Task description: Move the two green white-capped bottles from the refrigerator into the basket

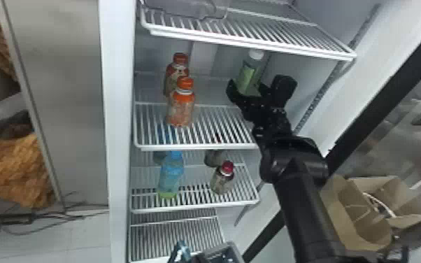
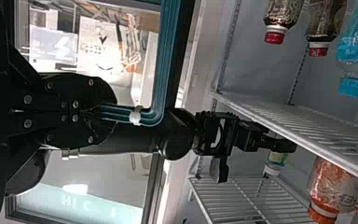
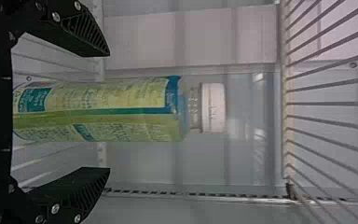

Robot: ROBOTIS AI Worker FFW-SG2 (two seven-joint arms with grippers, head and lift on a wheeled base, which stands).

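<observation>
One green-labelled, white-capped plastic bottle (image 1: 248, 76) stands upright, cap up, right of two orange-capped bottles (image 1: 180, 109), between the wide-spread fingers of the right tool (image 1: 260, 84)

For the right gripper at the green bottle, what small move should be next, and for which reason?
I would probably close the right gripper gently on the green white-capped bottle: its fingers stand open, one on each side of the bottle, and a gap shows between each finger and the label.
</observation>
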